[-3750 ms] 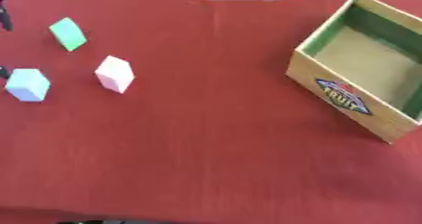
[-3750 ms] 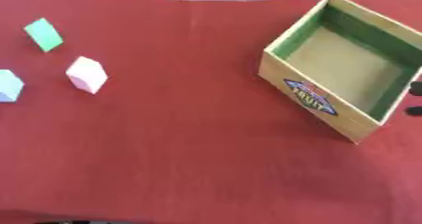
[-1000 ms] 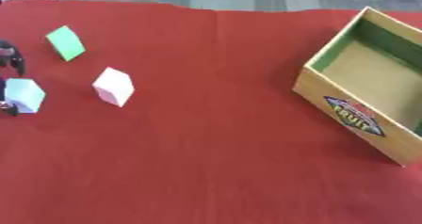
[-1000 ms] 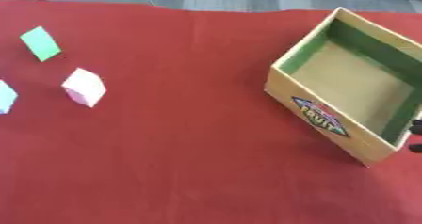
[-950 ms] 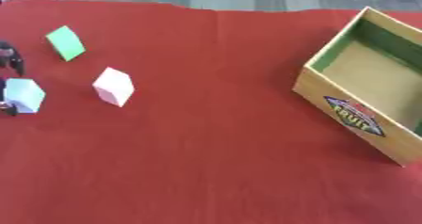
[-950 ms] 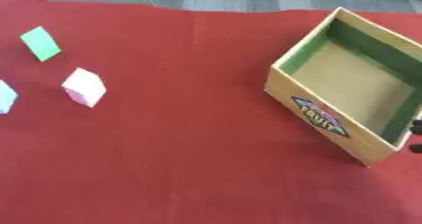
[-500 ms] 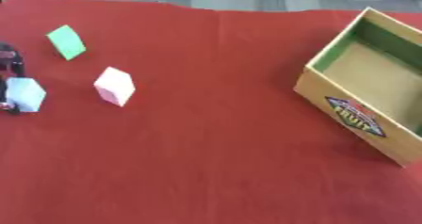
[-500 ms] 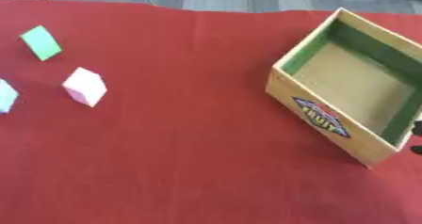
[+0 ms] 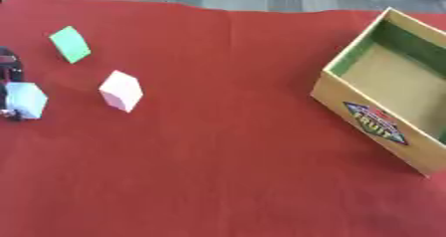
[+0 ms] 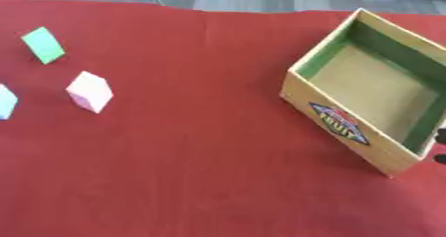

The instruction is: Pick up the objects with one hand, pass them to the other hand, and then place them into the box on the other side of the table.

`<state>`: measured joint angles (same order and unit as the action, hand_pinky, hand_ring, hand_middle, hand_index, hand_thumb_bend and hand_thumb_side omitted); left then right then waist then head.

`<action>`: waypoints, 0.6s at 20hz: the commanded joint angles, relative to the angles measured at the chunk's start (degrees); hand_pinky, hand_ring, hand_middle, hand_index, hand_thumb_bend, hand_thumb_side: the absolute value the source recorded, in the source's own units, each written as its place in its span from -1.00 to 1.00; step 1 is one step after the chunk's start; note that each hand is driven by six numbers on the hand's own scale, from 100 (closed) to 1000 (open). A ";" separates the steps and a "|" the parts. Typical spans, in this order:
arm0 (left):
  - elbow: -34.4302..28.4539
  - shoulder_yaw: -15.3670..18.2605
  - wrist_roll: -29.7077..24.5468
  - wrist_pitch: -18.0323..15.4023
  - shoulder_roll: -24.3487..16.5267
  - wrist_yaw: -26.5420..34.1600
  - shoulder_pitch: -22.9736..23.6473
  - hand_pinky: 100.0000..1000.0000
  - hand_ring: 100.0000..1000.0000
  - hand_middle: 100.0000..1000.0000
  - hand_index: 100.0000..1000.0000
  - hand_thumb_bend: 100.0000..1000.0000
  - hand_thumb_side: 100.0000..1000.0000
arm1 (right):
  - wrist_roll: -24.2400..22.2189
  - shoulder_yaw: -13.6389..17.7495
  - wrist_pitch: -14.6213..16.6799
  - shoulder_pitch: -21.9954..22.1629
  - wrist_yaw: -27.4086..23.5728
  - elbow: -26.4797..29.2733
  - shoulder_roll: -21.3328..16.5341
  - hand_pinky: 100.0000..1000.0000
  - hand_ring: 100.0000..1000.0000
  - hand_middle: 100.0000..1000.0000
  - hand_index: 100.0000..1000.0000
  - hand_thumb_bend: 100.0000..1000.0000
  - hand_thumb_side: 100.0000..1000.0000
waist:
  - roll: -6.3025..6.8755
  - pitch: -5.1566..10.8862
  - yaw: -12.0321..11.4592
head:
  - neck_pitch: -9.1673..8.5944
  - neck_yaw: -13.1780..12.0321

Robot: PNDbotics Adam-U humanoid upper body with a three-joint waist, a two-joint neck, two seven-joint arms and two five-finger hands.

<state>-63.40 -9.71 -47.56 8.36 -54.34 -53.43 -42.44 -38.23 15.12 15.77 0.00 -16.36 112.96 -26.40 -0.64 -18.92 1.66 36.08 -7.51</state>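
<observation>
Left eye view shows a red table cloth [image 9: 226, 171] with three small blocks at the left of the frame: a green block [image 9: 69, 44] in the upper left, a pink block [image 9: 121, 90] lower and further in, and a pale blue block [image 9: 26, 100] at the left edge. Nothing lies between the blocks and the wooden box [image 9: 383, 126] at the right edge; its green-lined inside holds nothing. The wide middle and lower cloth is bare. The left hand [image 9: 9, 71] shows at the left edge, dark fingers touching the pale blue block above and below; whether they grip it I cannot tell. In the right eye view, a dark bit of the right hand [image 10: 440, 136] shows beside the box; its fingers are unclear.
</observation>
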 commanded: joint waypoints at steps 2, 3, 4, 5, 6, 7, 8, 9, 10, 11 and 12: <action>-0.75 0.57 -0.29 0.60 -1.57 0.42 -0.86 0.53 0.43 0.21 -0.12 -0.18 -1.00 | 0.03 0.79 -0.06 -0.13 -0.30 0.63 -1.35 0.67 1.00 0.64 0.85 -1.00 -0.25 | 0.31 1.13 -0.08 | -0.18 -0.14; -0.93 0.68 -0.22 0.81 -1.57 0.79 -0.89 0.52 0.42 0.18 -0.15 -0.21 -1.00 | 0.05 0.81 -0.04 -0.06 -0.37 0.64 -1.42 0.67 1.00 0.64 0.85 -1.00 -0.25 | 0.34 1.24 -0.10 | -0.12 -0.09; -1.12 0.75 -0.13 1.05 -1.60 1.26 -0.87 0.52 0.42 0.18 -0.15 -0.21 -1.00 | 0.06 0.82 -0.01 0.01 -0.43 0.65 -1.48 0.67 1.00 0.64 0.85 -1.00 -0.25 | 0.36 1.30 -0.11 | -0.07 -0.06; -1.53 0.91 0.02 1.26 -1.60 1.84 -0.90 0.50 0.38 0.15 -0.17 -0.26 -1.00 | 0.10 0.85 0.02 0.10 -0.50 0.65 -1.55 0.67 1.00 0.64 0.84 -1.00 -0.25 | 0.37 1.43 -0.15 | -0.04 0.00; -2.17 1.12 0.26 1.47 -1.64 2.56 -0.90 0.50 0.37 0.13 -0.17 -0.28 -1.00 | 0.14 0.89 0.07 0.22 -0.59 0.66 -1.63 0.67 1.00 0.64 0.84 -1.00 -0.25 | 0.37 1.56 -0.22 | 0.04 0.10; -3.05 1.37 0.57 1.65 -1.75 3.33 -0.85 0.49 0.35 0.12 -0.18 -0.30 -1.00 | 0.20 0.91 0.15 0.36 -0.70 0.68 -1.73 0.68 1.00 0.64 0.84 -1.00 -0.25 | 0.37 1.70 -0.29 | 0.15 0.20; -4.11 1.61 0.93 1.79 -1.92 4.16 -0.71 0.48 0.33 0.09 -0.18 -0.32 -1.00 | 0.26 0.94 0.25 0.50 -0.81 0.71 -1.85 0.68 1.00 0.64 0.84 -1.00 -0.24 | 0.38 1.84 -0.38 | 0.23 0.31; -5.40 1.84 1.50 1.78 -2.15 5.05 -0.53 0.47 0.30 0.06 -0.20 -0.36 -1.00 | 0.33 0.97 0.34 0.63 -0.95 0.74 -1.99 0.68 1.00 0.64 0.84 -1.00 -0.24 | 0.39 1.98 -0.47 | 0.30 0.44; -6.69 2.03 2.20 1.78 -2.46 5.88 -0.20 0.47 0.29 0.06 -0.20 -0.36 -1.00 | 0.40 1.00 0.43 0.71 -1.10 0.76 -2.12 0.68 1.00 0.64 0.84 -1.00 -0.16 | 0.41 2.07 -0.56 | 0.35 0.56; -7.80 2.39 2.98 1.66 -2.54 6.51 0.02 0.46 0.26 0.00 -0.20 -0.42 -1.00 | 0.45 1.01 0.53 0.79 -1.27 0.80 -2.27 0.68 1.00 0.64 0.84 -1.00 -0.24 | 0.40 2.21 -0.63 | 0.42 0.67; -9.02 2.90 3.78 1.32 -2.52 7.24 0.32 0.46 0.23 -0.02 -0.20 -0.45 -1.00 | 0.51 1.02 0.63 0.88 -1.44 0.83 -2.41 0.68 1.00 0.64 0.84 -1.00 -0.24 | 0.38 2.31 -0.73 | 0.46 0.80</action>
<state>-70.47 -8.08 -44.68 9.76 -54.40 -47.16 -41.58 -37.83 15.46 16.15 0.97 -17.32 112.96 -26.92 -0.40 -18.14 0.96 36.21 -6.88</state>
